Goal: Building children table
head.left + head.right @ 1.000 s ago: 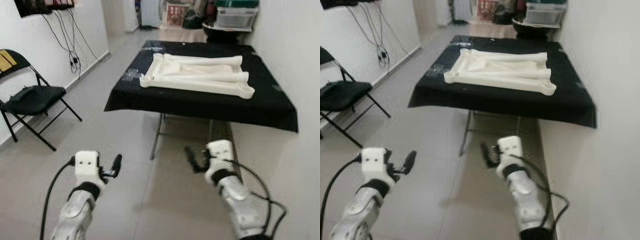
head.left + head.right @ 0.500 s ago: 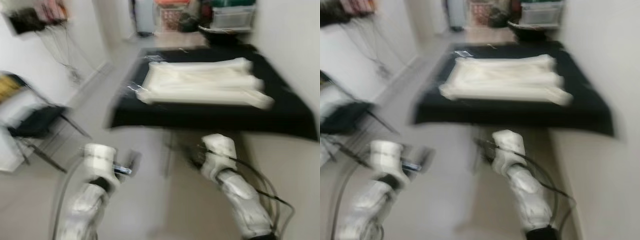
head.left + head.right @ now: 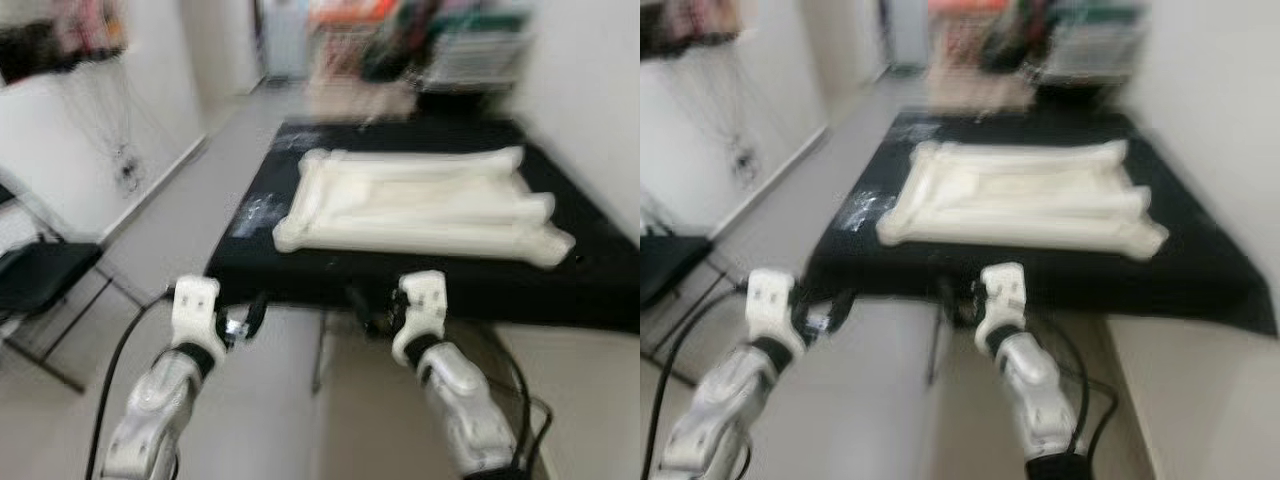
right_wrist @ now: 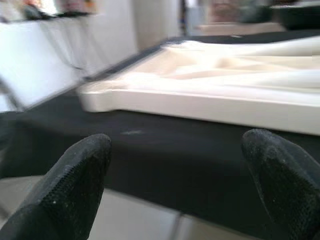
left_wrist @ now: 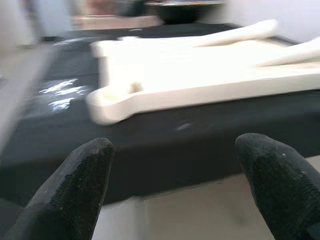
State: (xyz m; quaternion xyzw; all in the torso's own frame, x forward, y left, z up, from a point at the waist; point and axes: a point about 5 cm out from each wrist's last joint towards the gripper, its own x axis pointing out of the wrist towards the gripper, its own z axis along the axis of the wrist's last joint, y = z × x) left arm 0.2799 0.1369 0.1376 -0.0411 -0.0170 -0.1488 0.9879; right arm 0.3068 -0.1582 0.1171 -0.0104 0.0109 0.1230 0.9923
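Observation:
A cream-white children's table top lies upside down with its legs stacked on it, on a table draped in black cloth. Both arms are raised in front of the cloth's near edge. My left gripper is in front of that edge at the left, open with nothing between its fingers. My right gripper is at the middle of the edge, also open and empty, fingers spread wide. The white top and its legs lie just beyond both grippers. The picture is blurred.
A black folding chair stands at the left by the white wall, where cables hang. A wall runs along the right of the table. Boxes and clutter sit beyond the far end. Grey floor lies between chair and table.
The camera has moved closer to the black-draped table, which now looks bigger. Both arms have come forward to the table's near edge. The fingers stay open.

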